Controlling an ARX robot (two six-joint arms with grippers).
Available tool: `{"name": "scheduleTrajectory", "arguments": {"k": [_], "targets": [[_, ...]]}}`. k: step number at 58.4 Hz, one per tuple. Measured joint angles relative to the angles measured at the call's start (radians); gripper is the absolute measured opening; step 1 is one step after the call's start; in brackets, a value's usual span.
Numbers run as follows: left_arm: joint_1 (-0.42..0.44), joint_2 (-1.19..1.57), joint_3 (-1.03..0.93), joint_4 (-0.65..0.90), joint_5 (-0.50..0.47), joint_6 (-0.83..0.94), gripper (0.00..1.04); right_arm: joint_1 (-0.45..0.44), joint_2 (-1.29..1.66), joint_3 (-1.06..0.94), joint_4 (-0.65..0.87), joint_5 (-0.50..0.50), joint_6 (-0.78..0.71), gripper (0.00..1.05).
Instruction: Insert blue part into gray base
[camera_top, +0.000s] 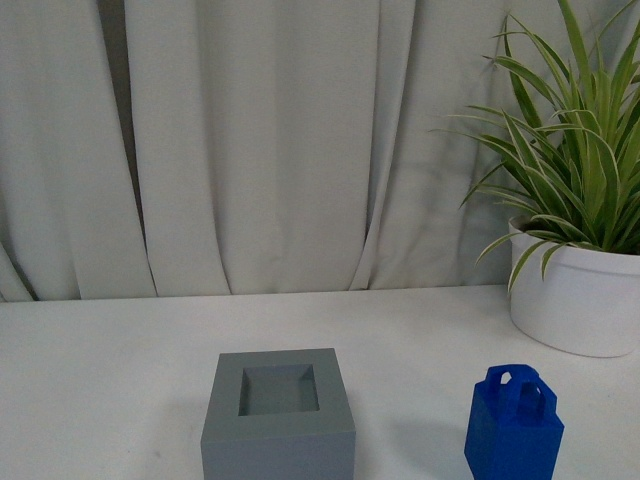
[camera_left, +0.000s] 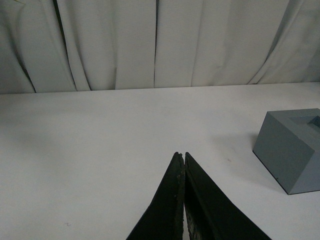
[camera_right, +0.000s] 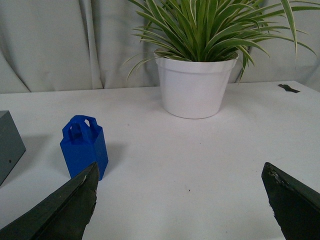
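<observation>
The gray base, a cube with a square recess in its top, stands on the white table near the front. The blue part, a blue block with a small loop handle, stands upright to its right. Neither arm shows in the front view. In the left wrist view my left gripper is shut and empty over bare table, and the gray base lies apart from it. In the right wrist view my right gripper is open and empty; the blue part stands just beyond one fingertip, apart from it.
A white pot with a green plant stands at the back right of the table, also in the right wrist view. A white curtain hangs behind the table. A small dark object lies far off on the table.
</observation>
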Motion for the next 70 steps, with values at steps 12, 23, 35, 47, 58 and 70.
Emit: {"name": "scheduleTrajectory", "arguments": {"k": [12, 23, 35, 47, 58, 70], "targets": [[0.0, 0.0, 0.0, 0.0, 0.0, 0.0, 0.04, 0.0, 0.0, 0.0, 0.0, 0.0, 0.0, 0.96], [0.0, 0.0, 0.0, 0.0, 0.0, 0.0, 0.04, -0.042, 0.018, 0.001, 0.009, -0.138, -0.013, 0.96], [0.0, 0.0, 0.0, 0.0, 0.0, 0.0, 0.04, -0.146, 0.246, 0.089, 0.167, -0.522, -0.028, 0.96], [0.0, 0.0, 0.0, 0.0, 0.0, 0.0, 0.04, -0.079, 0.589, 0.329, 0.172, -0.543, -0.086, 0.96], [0.0, 0.0, 0.0, 0.0, 0.0, 0.0, 0.04, 0.022, 0.899, 0.653, -0.145, -0.595, -0.288, 0.96], [0.0, 0.0, 0.0, 0.0, 0.0, 0.0, 0.04, 0.125, 1.109, 0.935, -0.364, -0.542, -0.547, 0.96]]}}
